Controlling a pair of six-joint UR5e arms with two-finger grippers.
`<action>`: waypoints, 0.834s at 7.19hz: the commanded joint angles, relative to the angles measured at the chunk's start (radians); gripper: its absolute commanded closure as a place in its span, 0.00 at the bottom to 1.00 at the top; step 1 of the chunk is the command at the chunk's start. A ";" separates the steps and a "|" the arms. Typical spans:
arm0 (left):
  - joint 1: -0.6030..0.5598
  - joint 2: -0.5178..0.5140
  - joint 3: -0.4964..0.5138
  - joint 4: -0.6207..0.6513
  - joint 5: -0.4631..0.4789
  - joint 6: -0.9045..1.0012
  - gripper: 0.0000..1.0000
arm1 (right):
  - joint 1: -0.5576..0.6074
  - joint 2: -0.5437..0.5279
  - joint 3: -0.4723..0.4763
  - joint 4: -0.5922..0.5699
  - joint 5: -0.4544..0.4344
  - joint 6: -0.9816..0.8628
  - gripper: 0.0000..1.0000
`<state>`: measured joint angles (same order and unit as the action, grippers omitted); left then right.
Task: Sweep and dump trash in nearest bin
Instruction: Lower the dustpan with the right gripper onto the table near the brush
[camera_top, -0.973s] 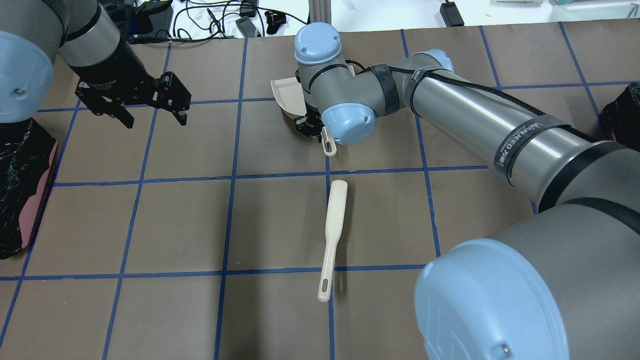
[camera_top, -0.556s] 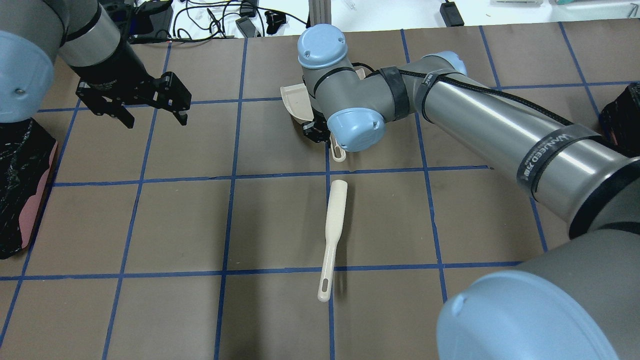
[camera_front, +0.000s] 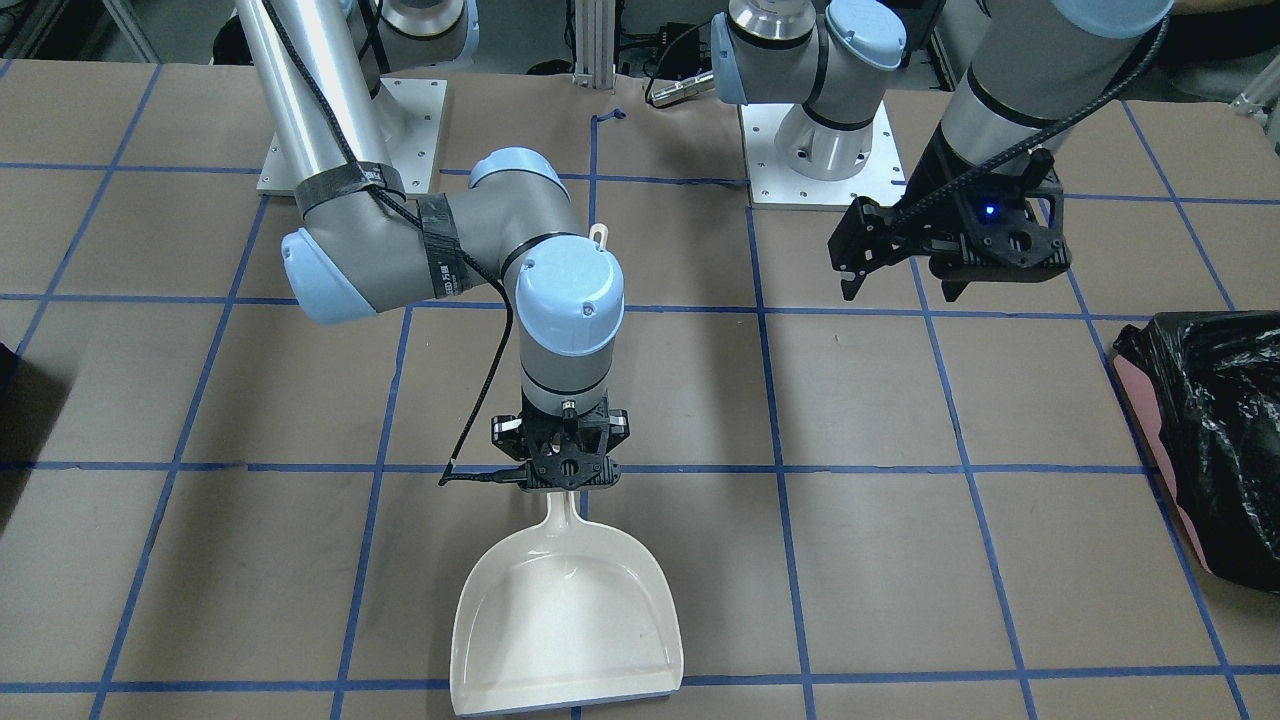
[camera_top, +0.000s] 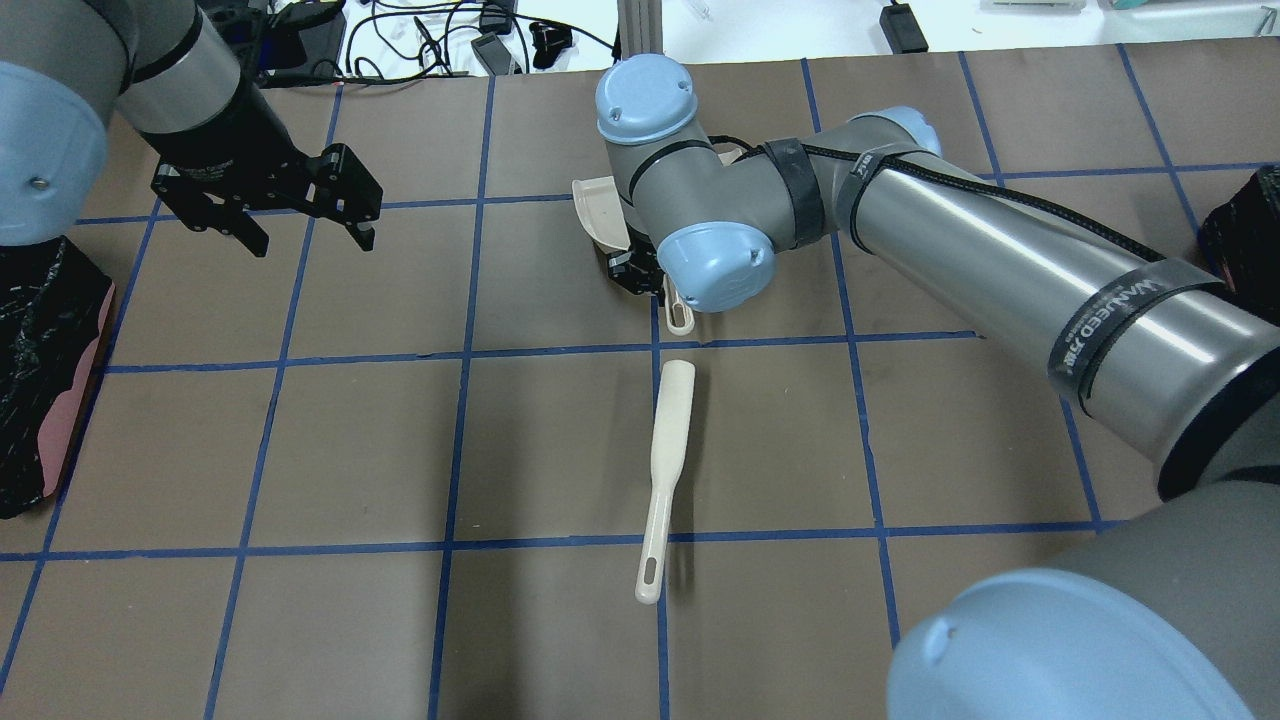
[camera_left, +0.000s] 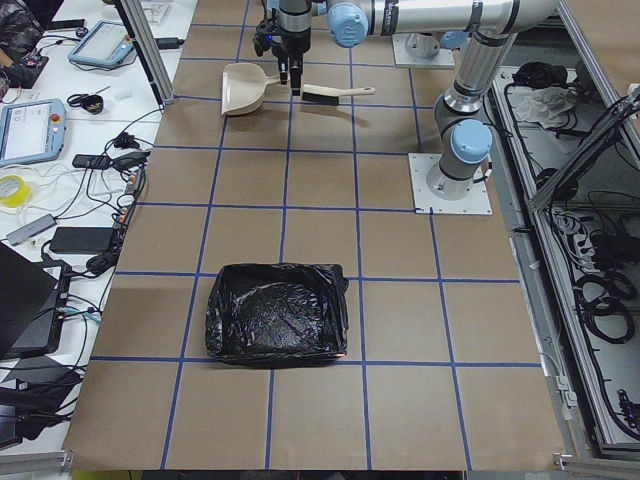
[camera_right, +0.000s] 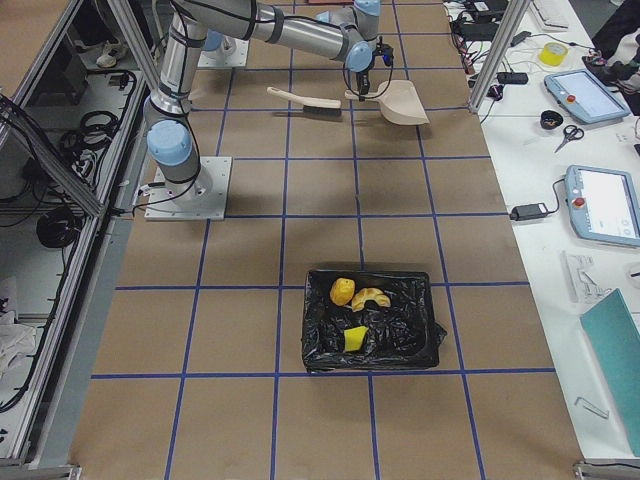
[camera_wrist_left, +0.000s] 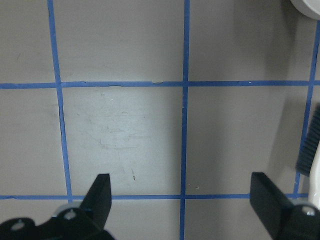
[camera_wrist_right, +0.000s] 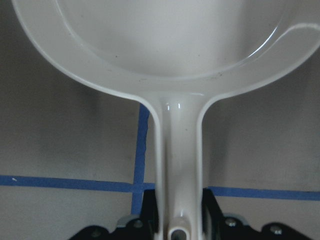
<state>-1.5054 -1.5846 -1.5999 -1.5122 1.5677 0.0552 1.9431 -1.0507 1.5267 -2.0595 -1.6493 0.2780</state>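
My right gripper (camera_front: 561, 468) is shut on the handle of a cream dustpan (camera_front: 568, 610), seen close up in the right wrist view (camera_wrist_right: 178, 150). The pan is empty and sits low at the table's far middle (camera_top: 598, 208). I cannot tell whether it touches the table. A cream brush (camera_top: 664, 452) lies on the table just in front of it. My left gripper (camera_top: 312, 240) is open and empty above the table. The trash lies in the black-lined bin (camera_right: 420, 330) at my right end: an orange-brown ball (camera_right: 342, 291), a pale slice (camera_right: 372, 298), a yellow block (camera_right: 355, 339).
A second black-lined bin (camera_left: 278, 312) stands at the table's left end (camera_top: 40, 370). Brown paper with blue tape lines covers the table. Cables and devices lie past the far edge (camera_top: 420, 40).
My right arm has carried the dustpan a little to the right in the overhead view. The left arm and the brush have not moved.
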 joint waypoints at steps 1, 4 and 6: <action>-0.001 0.001 0.008 0.004 0.000 0.000 0.00 | 0.007 -0.003 0.021 0.001 0.014 0.001 0.88; -0.001 0.011 0.005 0.003 0.000 0.011 0.00 | 0.007 -0.011 0.036 0.016 0.008 -0.005 0.88; 0.001 0.015 0.005 0.000 0.000 0.012 0.00 | 0.007 -0.025 0.039 0.025 0.011 -0.006 0.88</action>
<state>-1.5055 -1.5711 -1.5947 -1.5113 1.5676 0.0664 1.9497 -1.0692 1.5648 -2.0379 -1.6404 0.2725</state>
